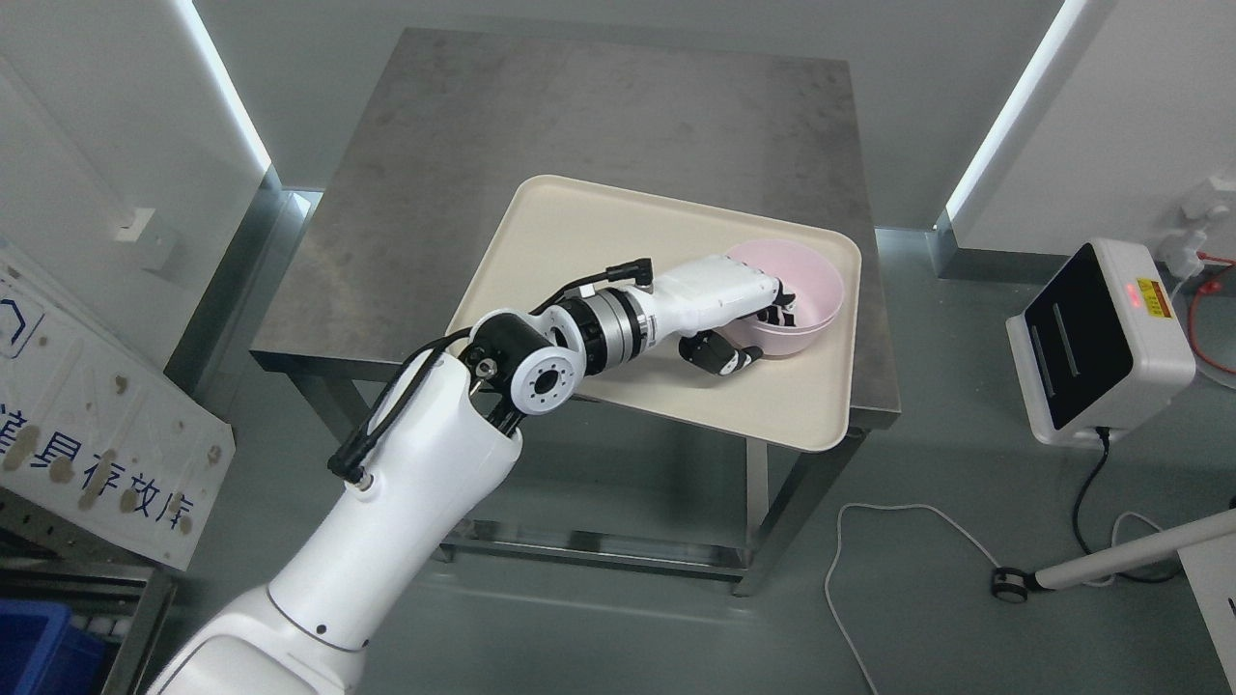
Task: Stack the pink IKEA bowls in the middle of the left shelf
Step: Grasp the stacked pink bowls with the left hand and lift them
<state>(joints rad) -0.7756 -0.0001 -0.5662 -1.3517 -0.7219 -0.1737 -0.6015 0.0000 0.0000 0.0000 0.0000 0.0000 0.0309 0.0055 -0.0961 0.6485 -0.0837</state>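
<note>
The left arm (pixel 386 521) rose from the lower left and reached toward the far right, forearm nearly level past the bent wrist. The left hand (pixel 744 323) was clamped, fingers (pixel 780 307) curled downward, thumb (pixel 715 352) tucked beneath on the near side.

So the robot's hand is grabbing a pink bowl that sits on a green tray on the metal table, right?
Almost. The head view shows the tray is cream, not green. The rest holds: the left hand grips the pink bowl on that tray, on the metal table.

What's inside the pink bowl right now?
The left hand's fingers dip over the pink bowl's near rim; nothing else shows inside, though they cover part of its bottom.
</note>
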